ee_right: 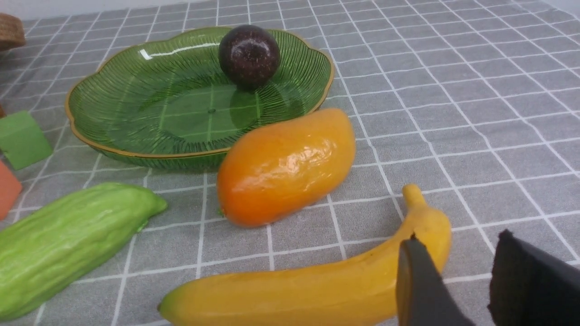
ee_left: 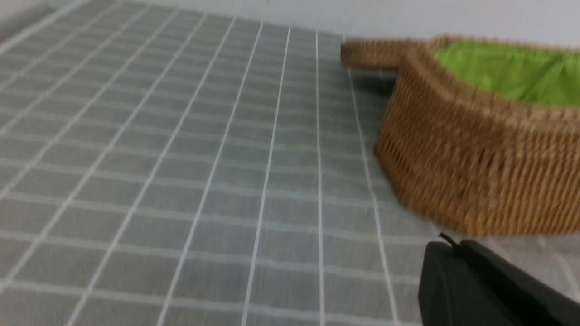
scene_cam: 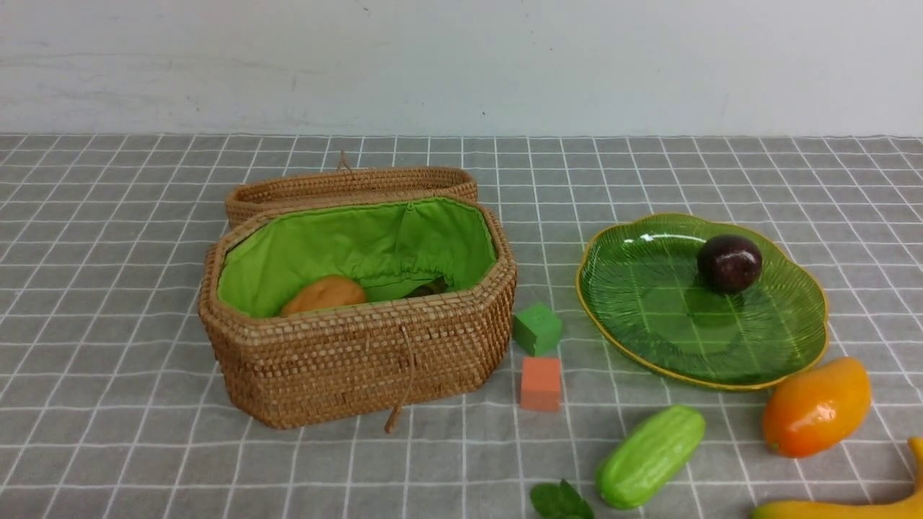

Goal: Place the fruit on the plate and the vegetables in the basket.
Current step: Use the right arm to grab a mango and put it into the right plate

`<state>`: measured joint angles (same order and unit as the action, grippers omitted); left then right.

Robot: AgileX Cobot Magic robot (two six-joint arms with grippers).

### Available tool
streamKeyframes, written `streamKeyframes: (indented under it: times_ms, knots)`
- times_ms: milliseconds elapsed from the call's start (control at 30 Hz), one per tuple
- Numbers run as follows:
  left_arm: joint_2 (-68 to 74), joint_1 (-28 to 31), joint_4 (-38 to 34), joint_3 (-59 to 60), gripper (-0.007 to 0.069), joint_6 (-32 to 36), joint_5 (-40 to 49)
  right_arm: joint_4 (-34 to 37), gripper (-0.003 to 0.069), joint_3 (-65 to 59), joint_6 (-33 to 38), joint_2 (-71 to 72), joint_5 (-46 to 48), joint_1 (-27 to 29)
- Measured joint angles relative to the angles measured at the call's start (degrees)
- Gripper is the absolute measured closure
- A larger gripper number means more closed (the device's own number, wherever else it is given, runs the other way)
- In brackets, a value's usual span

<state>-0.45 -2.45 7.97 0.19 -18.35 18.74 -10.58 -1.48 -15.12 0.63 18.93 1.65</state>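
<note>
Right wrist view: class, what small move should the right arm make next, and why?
Probably ease the right jaws over the banana near its stem and close. They stand apart well above it; it and the mango lie on the cloth, off the plate, which holds only the dark ball.

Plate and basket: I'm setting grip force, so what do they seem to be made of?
The plate looks like translucent green glass, possibly clear plastic: glossy, ribbed, gold-coloured rim, and the tablecloth grid shows through. The basket looks like woven wicker, matte brown with visible weave rows; its lining looks like bright green cloth, creased and gathered.
</note>
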Motion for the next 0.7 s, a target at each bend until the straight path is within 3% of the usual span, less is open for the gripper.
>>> streamKeyframes:
  times_ms: [100,700]
  knots:
    - [0.0,0.0,-0.76,1.45,0.0627,0.18,3.53,0.0,0.0417,0.0,0.0,0.0,0.0,0.0]
    - [0.0,0.0,-0.8,1.49,0.0617,0.18,3.76,0.0,0.0417,0.0,0.0,0.0,0.0,0.0]
